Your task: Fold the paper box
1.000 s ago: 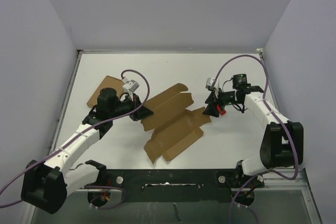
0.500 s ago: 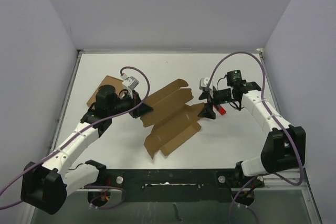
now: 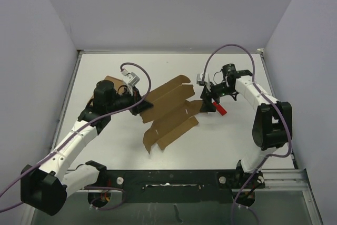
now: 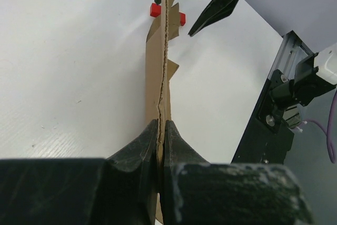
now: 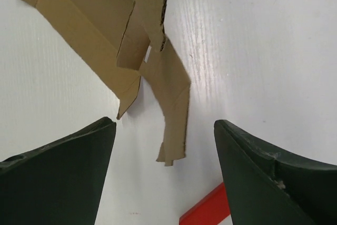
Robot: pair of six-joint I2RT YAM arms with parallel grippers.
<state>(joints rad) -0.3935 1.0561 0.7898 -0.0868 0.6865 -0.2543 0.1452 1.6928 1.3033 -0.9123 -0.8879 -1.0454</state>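
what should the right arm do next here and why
Probably ease the right gripper forward and close it on the end flap of the paper box. Its jaws stand open with that flap straight ahead between them, while the left gripper is shut on the opposite edge, steadying the sheet. Steer clear of the red block beside the flap.

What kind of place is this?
Probably a robot lab test bench: a white table boxed in by plain walls, a left arm and right arm bolted at its near edge, with an unfolded paper box between them.
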